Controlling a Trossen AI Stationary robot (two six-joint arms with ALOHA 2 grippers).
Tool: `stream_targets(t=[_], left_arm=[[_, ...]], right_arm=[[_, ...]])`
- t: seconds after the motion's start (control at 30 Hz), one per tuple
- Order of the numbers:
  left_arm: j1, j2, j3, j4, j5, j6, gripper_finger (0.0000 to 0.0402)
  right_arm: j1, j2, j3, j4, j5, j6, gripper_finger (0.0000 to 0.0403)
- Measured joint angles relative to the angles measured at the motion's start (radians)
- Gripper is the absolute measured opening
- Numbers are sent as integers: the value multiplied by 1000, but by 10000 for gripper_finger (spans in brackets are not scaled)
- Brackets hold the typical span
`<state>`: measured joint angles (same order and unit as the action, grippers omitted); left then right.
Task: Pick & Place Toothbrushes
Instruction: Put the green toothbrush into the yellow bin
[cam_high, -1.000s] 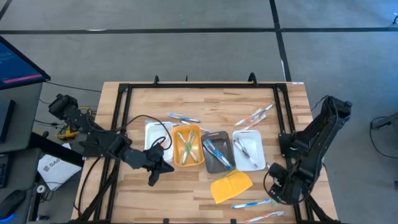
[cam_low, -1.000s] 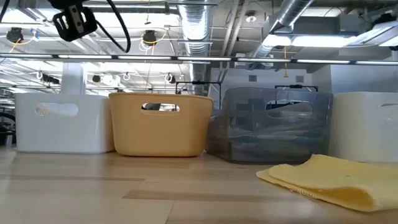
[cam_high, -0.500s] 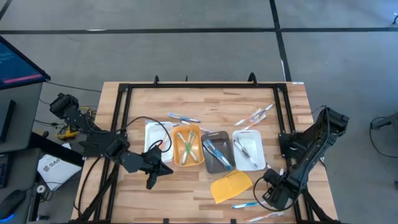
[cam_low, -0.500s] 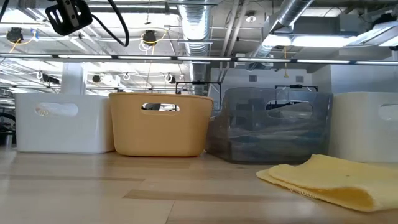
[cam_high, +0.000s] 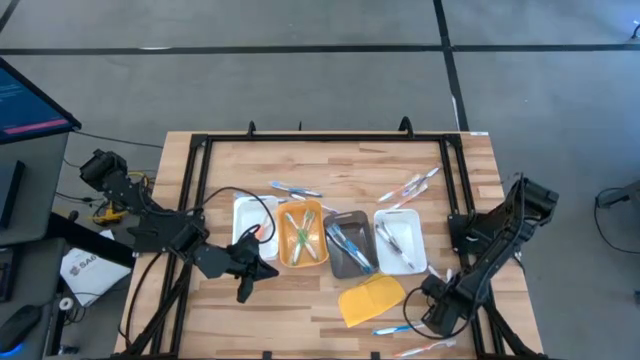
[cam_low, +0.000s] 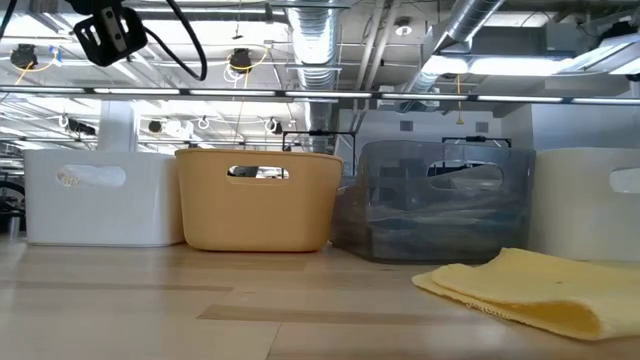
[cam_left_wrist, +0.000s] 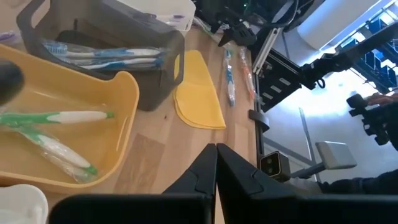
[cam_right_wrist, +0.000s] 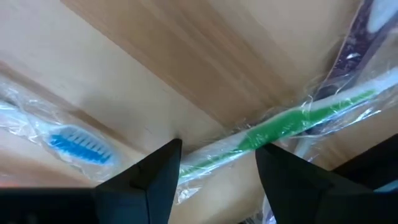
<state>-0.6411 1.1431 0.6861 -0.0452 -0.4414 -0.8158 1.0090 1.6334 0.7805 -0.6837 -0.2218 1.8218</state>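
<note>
My right gripper (cam_right_wrist: 214, 163), fingers spread, straddles the green toothbrush (cam_right_wrist: 280, 127) on the table (cam_right_wrist: 186, 68) for pickup; left gripper (cam_left_wrist: 216, 163), fingers pressed together, waits.

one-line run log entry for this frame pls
right gripper: open, straddling green toothbrush on table near front edge | left gripper: shut, idle near orange tray | no toothbrush lifted

Grey floor (cam_high: 300, 90), ceiling ducts (cam_low: 320, 45)
</note>
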Motion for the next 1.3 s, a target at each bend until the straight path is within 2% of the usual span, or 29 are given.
stream_targets(t=[0.13,0.23,0.57,0.8,1.0,1.2,1.3], left_arm=[[0,0,0,2,0,0,1],[-4,0,0,2,0,0,1],[-6,0,0,3,0,0,1],[-6,0,0,3,0,1,1],[-6,0,0,3,0,4,1],[-7,0,0,2,0,14,1],[-7,0,0,2,0,23,1]], right_arm=[[-17,-4,-4,1,-3,-40,202],[-23,-5,-3,8,-3,-51,177],[-22,-5,14,1,-18,-89,17],[-22,0,83,-207,-9,-134,37],[-21,-2,151,-395,-13,-131,9],[-21,-2,211,-522,-6,-141,28],[-20,-3,244,-588,29,-168,25]])
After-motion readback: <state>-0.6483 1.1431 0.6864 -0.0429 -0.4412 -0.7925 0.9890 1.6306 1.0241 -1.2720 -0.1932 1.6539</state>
